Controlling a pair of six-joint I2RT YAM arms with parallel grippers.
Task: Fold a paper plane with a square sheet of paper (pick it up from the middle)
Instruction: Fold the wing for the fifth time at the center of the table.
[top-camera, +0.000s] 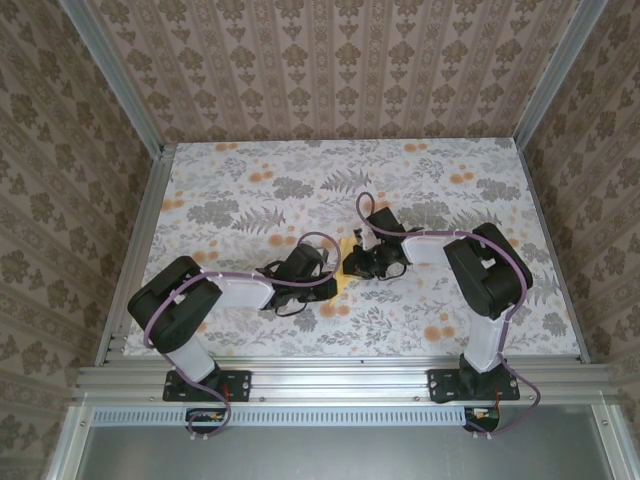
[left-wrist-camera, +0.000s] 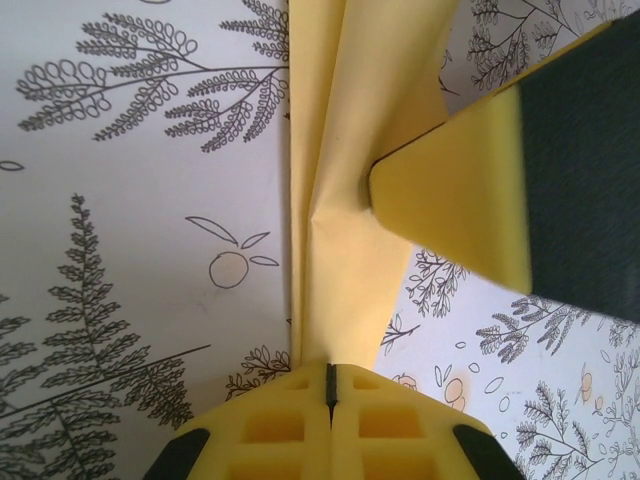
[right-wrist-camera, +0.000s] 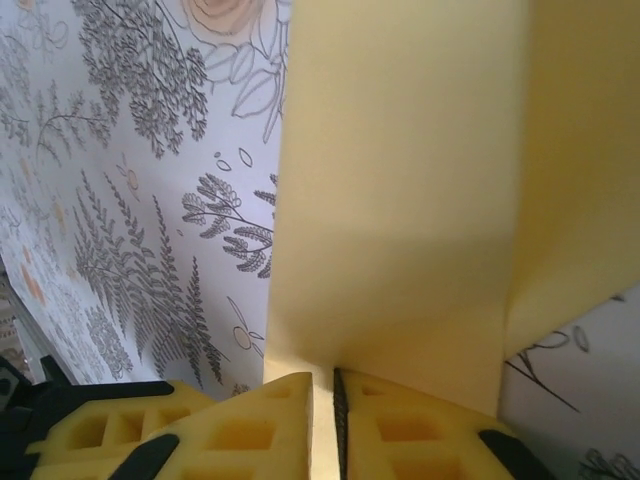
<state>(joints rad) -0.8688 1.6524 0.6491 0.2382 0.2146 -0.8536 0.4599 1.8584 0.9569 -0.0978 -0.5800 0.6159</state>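
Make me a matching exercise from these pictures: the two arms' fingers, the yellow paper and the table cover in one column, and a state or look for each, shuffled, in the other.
Things:
1. left arm's fingers
2. right arm's fingers
3. yellow paper
4. table cover

States:
A. printed with grey ferns and orange flowers
B. a slim gap, with paper standing in it
C. pressed shut on the paper's end
D. creased, between the two arms' ends

Pairs: 1-C, 2-B, 3-D, 4-A
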